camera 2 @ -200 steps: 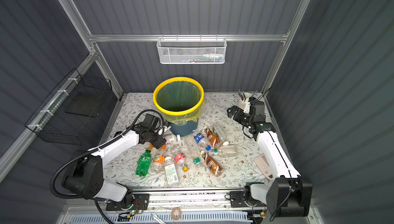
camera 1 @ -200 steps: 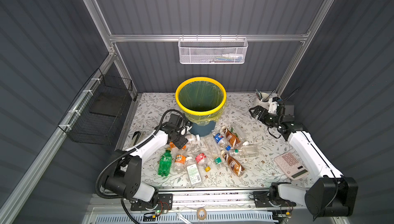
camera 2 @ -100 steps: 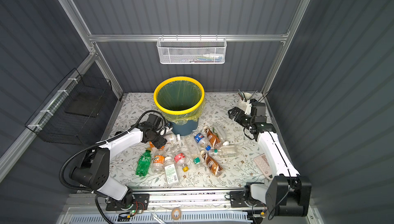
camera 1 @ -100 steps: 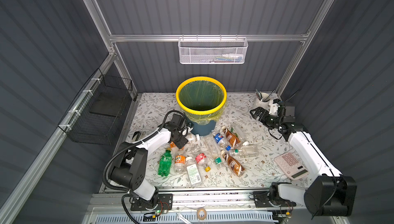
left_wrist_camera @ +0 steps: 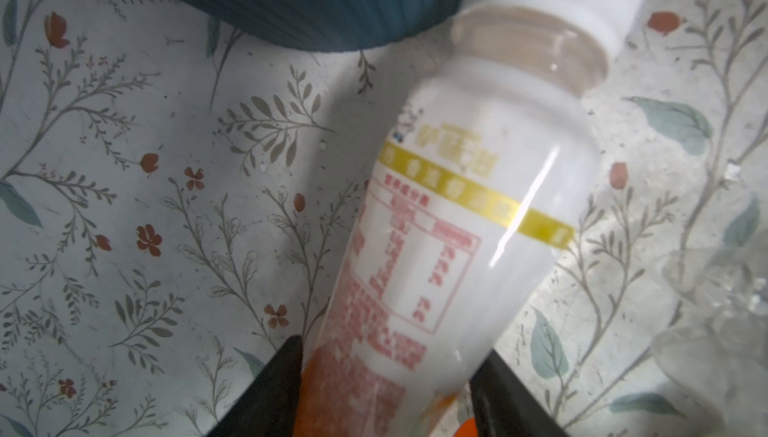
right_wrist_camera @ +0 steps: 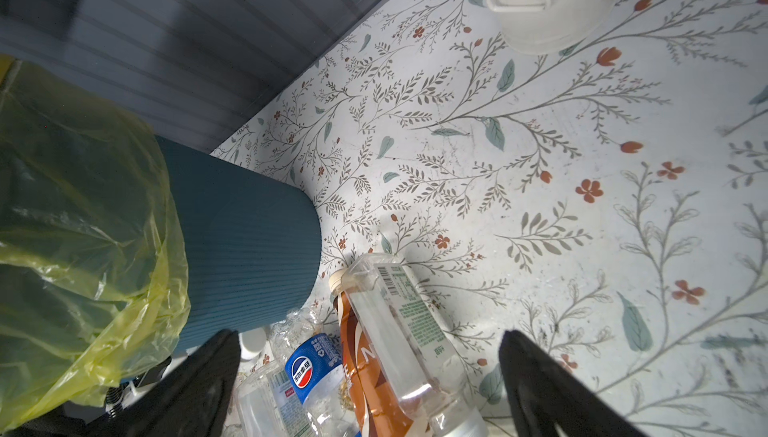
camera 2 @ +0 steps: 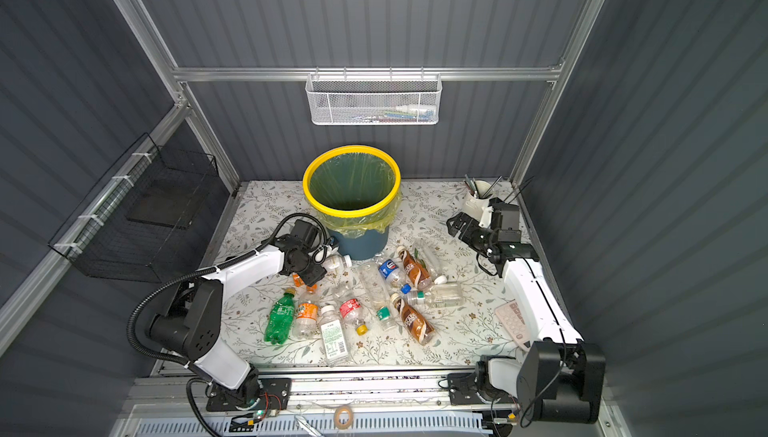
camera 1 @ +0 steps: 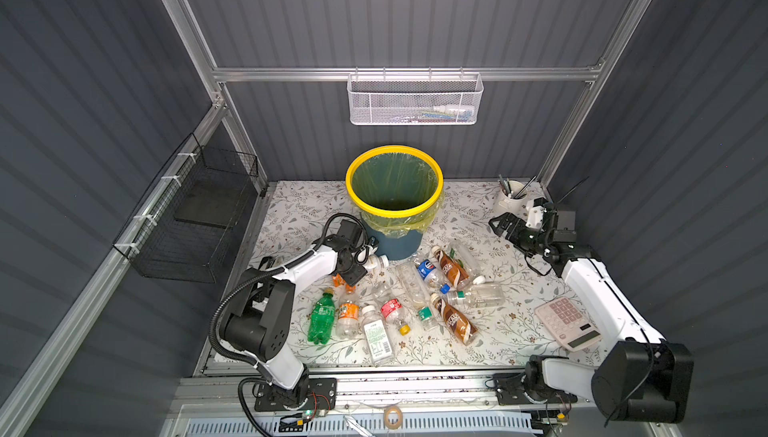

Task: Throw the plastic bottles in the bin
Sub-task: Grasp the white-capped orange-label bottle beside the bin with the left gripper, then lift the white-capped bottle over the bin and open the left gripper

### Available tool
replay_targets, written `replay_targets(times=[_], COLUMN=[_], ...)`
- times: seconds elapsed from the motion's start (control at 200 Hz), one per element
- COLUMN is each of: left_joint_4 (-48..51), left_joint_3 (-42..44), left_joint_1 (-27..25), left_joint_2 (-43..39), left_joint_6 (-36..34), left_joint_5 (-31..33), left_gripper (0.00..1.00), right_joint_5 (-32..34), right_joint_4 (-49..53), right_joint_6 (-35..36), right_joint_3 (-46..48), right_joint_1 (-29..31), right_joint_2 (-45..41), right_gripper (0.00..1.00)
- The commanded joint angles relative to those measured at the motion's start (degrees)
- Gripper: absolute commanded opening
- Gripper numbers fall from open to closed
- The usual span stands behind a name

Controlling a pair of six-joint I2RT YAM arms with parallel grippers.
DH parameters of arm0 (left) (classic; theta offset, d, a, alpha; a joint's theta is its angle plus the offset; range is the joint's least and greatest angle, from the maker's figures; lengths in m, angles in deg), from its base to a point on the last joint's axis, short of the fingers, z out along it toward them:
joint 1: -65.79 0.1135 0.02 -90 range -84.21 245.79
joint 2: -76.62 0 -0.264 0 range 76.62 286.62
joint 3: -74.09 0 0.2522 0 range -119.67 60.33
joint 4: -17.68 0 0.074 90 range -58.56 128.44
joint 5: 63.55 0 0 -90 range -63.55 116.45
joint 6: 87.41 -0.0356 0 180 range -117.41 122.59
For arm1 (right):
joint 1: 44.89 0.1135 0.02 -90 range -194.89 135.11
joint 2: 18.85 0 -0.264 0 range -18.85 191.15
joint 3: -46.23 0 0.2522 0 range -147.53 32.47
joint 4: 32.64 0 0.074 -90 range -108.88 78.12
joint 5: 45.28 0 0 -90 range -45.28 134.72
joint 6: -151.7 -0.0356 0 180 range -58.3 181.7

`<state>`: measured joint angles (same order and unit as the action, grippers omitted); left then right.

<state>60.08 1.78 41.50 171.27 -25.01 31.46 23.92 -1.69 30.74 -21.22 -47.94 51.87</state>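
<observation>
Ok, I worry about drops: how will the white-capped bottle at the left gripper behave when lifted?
Probably light: the white-capped bottle looks empty through its clear neck. Its glossy round body may slip or roll. The left gripper sits near its base, so it may tilt.

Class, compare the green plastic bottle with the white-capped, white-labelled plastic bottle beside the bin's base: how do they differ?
The green plastic bottle is tinted green. The white-capped, white-labelled plastic bottle is pale, with red print and a yellow band. The green one lies untouched, while the white-capped one sits between the fingers of the left gripper, by the blue-grey bin. Both are outside the bin.
</observation>
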Motion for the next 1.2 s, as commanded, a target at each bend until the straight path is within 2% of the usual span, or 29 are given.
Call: replay_targets(times=[0.0,0.45,0.705,0.996,1.081,1.196], left_joint_4=[0.02,0.45,-1.75,-4.71,-6.39,-10.06], left_joint_3=[-1.24,0.31,0.85,0.52,1.43,3.21], left_joint_1=[0.56,2.87,6.54,11.30,13.63,19.96], left_joint_2=[1.01,-1.28,-4.98,-14.52,-19.27,-26.59], left_joint_6=[1.20,3.80,8.47,17.90,22.86,32.87], left_joint_5=[1.22,6.27,9.13,10.80,9.81,4.94], left_gripper=[0.61,0.49,0.48,0.45,0.44,0.43], right_joint_5=[-0.47,-0.65,-0.82,-0.38,-0.38,-0.47], right_joint_4=[0.05,0.28,0.20,0.16,0.17,0.36], right_joint_6=[0.84,0.85,0.61,0.77,0.72,0.91], right_joint_3=[0.56,1.60,2.19,3.62,4.41,5.47], right_joint_1=[-0.62,-1.61,-1.88,-2.78,-3.57,-4.66], right_joint_2=[-0.72,-1.73,-2.16,-3.29,-3.98,-5.14], right_gripper=[0.99,0.99,0.99,0.99,0.99,0.99])
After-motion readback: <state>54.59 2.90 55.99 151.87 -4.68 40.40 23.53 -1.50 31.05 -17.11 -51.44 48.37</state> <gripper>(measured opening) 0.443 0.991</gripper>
